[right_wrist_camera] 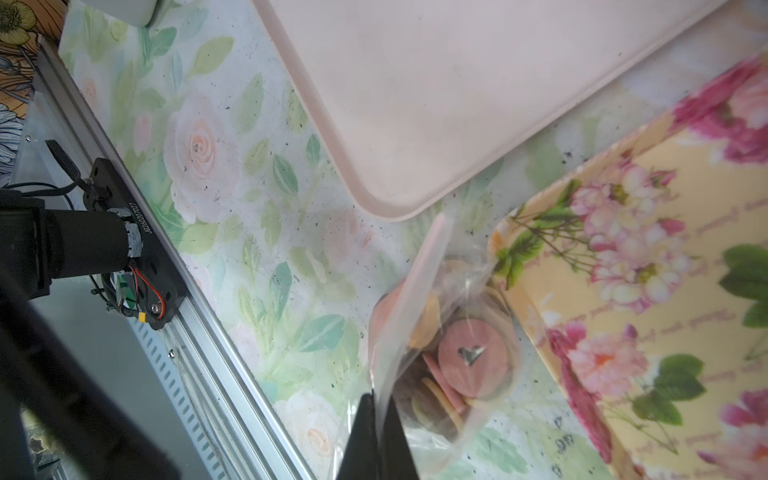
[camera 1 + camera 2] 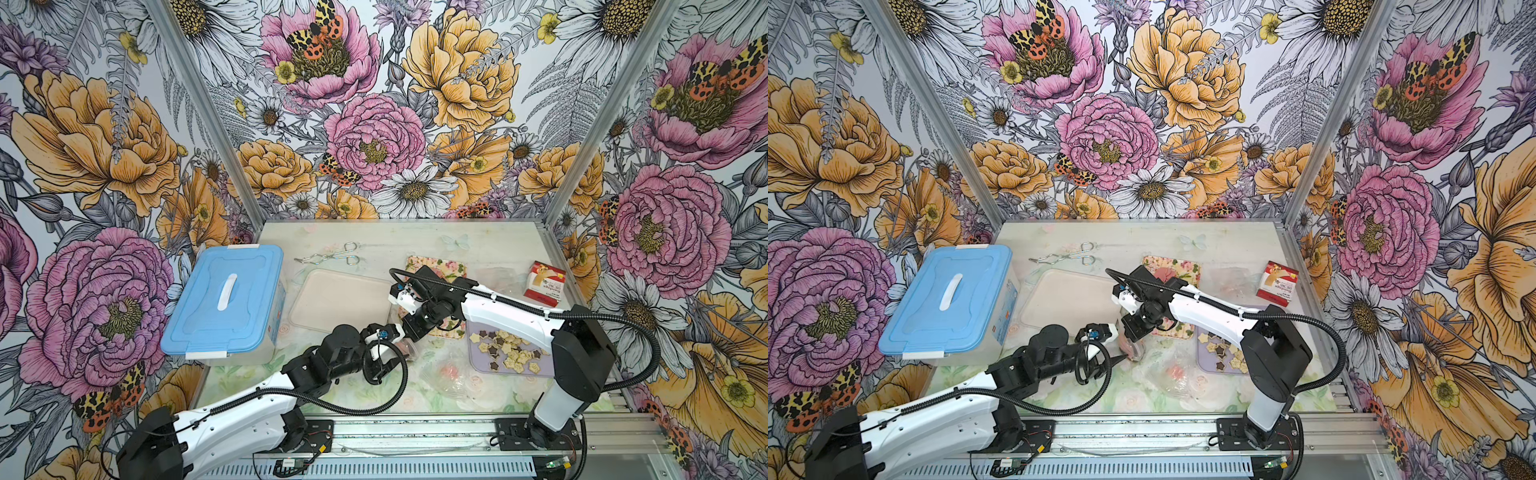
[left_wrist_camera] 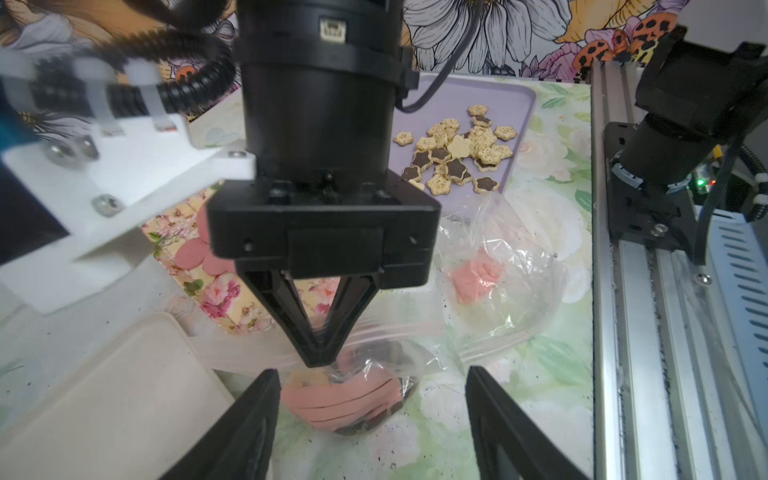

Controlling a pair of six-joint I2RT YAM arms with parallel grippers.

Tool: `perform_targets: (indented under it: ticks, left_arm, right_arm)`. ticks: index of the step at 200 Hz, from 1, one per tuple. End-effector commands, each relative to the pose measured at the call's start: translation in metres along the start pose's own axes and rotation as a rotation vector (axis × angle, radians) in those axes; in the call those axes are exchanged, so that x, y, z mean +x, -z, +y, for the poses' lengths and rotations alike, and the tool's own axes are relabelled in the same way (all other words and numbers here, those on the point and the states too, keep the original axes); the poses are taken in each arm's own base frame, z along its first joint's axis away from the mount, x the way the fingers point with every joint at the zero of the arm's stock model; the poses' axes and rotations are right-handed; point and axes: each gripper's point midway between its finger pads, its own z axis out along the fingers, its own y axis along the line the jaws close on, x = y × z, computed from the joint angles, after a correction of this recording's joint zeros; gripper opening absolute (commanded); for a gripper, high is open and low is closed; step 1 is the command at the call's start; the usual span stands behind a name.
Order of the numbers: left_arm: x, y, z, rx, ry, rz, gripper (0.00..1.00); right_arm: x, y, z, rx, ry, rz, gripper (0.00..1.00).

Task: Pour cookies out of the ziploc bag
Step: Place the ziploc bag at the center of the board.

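The clear ziploc bag (image 1: 419,291) hangs near the table's middle, between the pale pink tray and the floral tray. Inside it are round pink, yellow and brown cookies (image 1: 473,361), bunched at its lower end (image 3: 353,403). My right gripper (image 1: 376,401) is shut on the bag's upper edge and shows from the left wrist view as a closed black point (image 3: 320,357). My left gripper (image 3: 372,374) is open, one finger on each side of the bag's cookie-filled end, with a wide gap on one side. In both top views the two grippers meet at the bag (image 2: 405,347) (image 2: 1133,349).
A lilac tray (image 2: 478,357) holds star-flower cookies (image 3: 457,149). Plain pink discs (image 3: 195,253) lie on the floral tray (image 2: 436,268). The pale pink tray (image 2: 340,299), a blue-lidded box (image 2: 224,299), tongs (image 2: 332,257), a red box (image 2: 544,284) and an empty crumpled bag (image 3: 498,286) are around.
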Motion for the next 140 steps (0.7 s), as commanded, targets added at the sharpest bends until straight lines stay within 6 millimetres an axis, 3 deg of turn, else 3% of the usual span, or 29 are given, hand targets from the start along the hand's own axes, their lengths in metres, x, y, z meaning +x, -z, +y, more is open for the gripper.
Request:
perform_targets:
  ticks: [1,60,109,140]
  left_arm:
    - [-0.015,-0.002,-0.001,0.023,-0.008,-0.030,0.72]
    - [-0.007,-0.006,0.024,-0.019,0.073,-0.044,0.72]
    - [0.007,-0.028,0.022,0.024,0.081,0.026,0.69]
    - [0.008,-0.031,0.025,0.007,0.083,0.027,0.68]
  right_arm:
    - [-0.011,0.015,0.006,0.014,0.039,-0.049,0.00]
    - [-0.012,0.027,0.016,0.000,0.061,-0.079,0.00]
    - [-0.011,0.024,0.016,-0.002,0.061,-0.072,0.00]
    - [-0.011,0.025,0.019,-0.009,0.069,-0.072,0.00]
